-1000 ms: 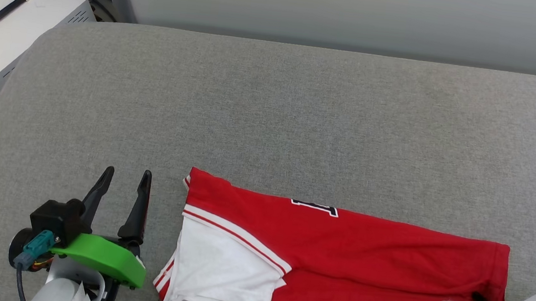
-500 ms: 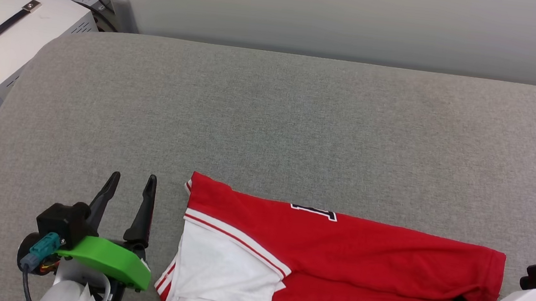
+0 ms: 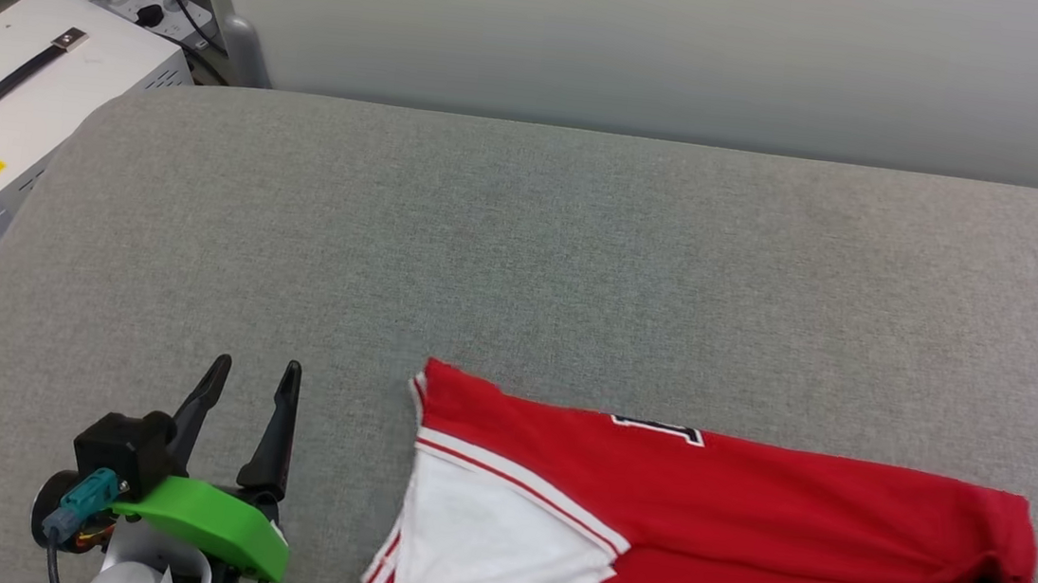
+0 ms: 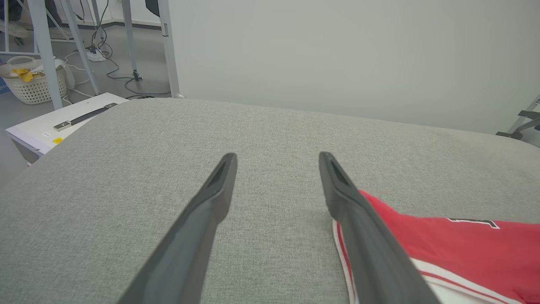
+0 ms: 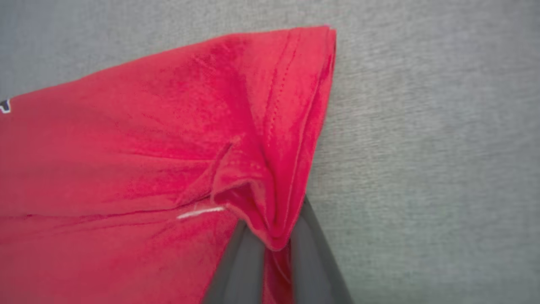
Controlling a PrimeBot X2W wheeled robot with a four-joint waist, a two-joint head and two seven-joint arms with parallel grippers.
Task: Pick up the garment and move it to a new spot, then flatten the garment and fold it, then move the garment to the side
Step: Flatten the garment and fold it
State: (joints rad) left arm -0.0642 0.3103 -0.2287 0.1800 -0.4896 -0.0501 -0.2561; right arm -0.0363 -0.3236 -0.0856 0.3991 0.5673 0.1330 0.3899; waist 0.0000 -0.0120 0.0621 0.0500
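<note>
Bearing the garment (image 3: 746, 504): grey cushion (image 3: 522, 263), pale wall (image 3: 657, 48)

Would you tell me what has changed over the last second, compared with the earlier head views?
The right end effector closed on the hem of the garment at its right end, bunching the cloth in its grip, and the garment slid toward the robot's right across the grey cushion. The left end effector stayed open and empty beside it; the garment's fold looks unchanged.
</note>
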